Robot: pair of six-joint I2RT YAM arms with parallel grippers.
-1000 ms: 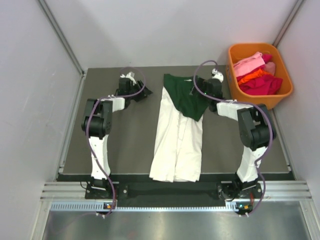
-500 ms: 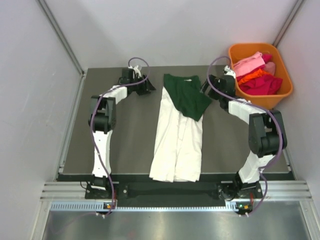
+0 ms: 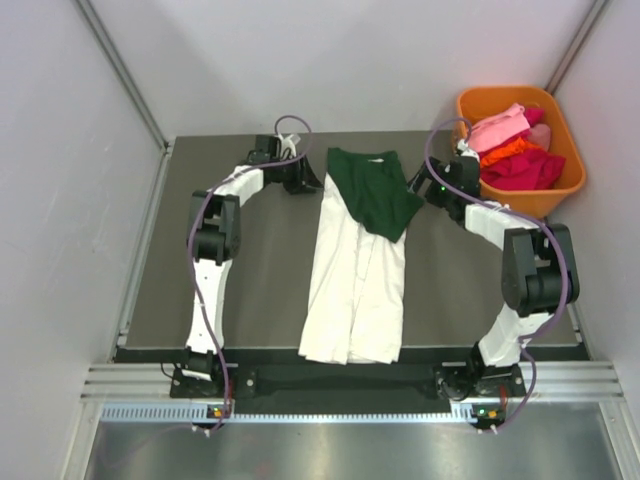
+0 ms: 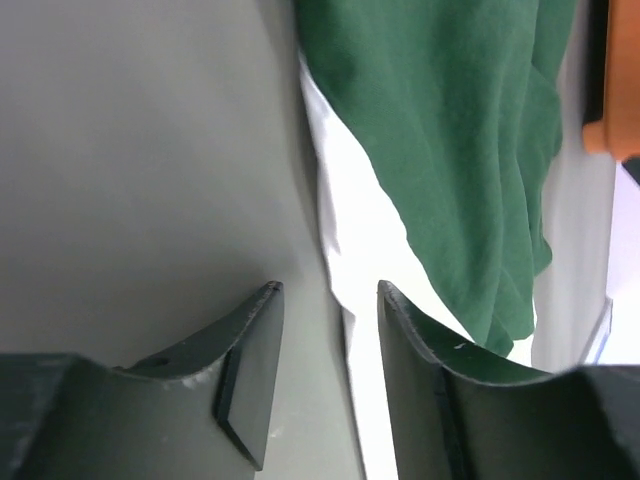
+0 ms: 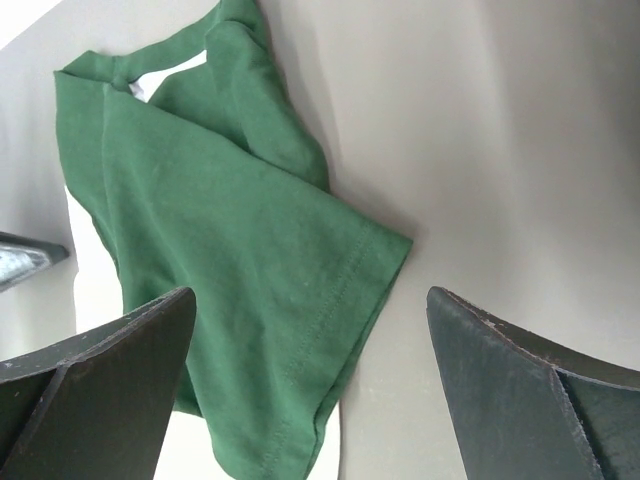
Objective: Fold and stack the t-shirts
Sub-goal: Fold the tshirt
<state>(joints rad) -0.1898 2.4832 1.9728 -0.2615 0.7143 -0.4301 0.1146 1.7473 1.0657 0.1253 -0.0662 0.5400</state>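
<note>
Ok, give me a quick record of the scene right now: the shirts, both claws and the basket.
green shirt: lies on the far end of the white shirt, partly covering it
white shirt: folded into a long strip down the middle of the table
left claw: open, empty, at the shirts' left edge, far end
right claw: wide open, empty, at the green shirt's right side
basket: orange, far right, holds pink, orange and red cloth
</note>
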